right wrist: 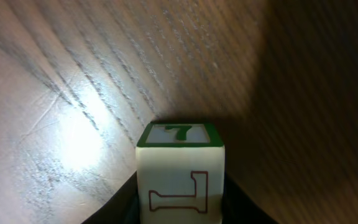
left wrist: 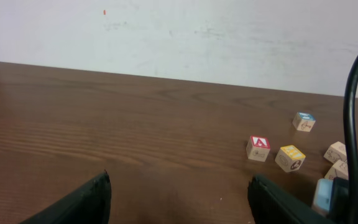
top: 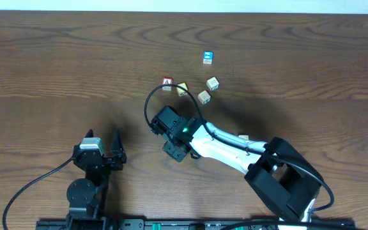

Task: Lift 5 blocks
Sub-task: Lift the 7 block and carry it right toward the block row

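**Right gripper holds a block**

The block [right wrist: 179, 180] is whitish, with a green "7" on top and a red outlined letter on its side. The right gripper [right wrist: 179, 214] squeezes it from both sides, near the middle of the table [top: 56, 76]. A yellow block [top: 182, 89] and a pale block [top: 204, 96] lie near, toward the far edge. The left gripper [top: 102, 144] is wide open, with open wood around it.

Dark wood bench [top: 56, 64]. Blue-faced cube [top: 207, 57] far side, right of ctr, alone. Red "A" cube [top: 167, 84] nearer, to its left. White wall [left wrist: 166, 31] behind bench.
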Tool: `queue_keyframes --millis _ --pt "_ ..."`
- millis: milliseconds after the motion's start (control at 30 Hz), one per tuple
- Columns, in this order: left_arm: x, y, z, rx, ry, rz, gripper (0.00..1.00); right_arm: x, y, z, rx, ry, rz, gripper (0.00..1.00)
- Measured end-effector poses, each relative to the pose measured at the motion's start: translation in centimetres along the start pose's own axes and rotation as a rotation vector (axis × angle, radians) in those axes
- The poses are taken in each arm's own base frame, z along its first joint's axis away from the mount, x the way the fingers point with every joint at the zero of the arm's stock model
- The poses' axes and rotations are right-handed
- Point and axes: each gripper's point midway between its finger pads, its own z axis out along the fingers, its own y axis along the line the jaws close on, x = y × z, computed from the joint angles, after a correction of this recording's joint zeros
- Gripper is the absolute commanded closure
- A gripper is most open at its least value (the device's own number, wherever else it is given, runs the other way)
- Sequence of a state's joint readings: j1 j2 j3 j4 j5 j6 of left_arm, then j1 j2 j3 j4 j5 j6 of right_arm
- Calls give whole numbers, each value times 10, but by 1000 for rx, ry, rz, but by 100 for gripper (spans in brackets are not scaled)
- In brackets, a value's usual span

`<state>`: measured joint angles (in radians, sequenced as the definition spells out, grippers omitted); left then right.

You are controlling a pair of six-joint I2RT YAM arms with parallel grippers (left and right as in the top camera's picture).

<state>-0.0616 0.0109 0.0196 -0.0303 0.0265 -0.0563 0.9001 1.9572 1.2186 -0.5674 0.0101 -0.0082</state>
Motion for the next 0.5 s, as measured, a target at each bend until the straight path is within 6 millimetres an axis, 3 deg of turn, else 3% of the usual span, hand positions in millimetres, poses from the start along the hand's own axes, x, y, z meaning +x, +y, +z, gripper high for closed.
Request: queue_keyframes --millis 233,500 --pt "0 0 0 0 0 0 29 0 -4 0 23 1 4 57" --pt "0 0 0 0 0 0 29 -7 -5 -3 31 -17 2 56"
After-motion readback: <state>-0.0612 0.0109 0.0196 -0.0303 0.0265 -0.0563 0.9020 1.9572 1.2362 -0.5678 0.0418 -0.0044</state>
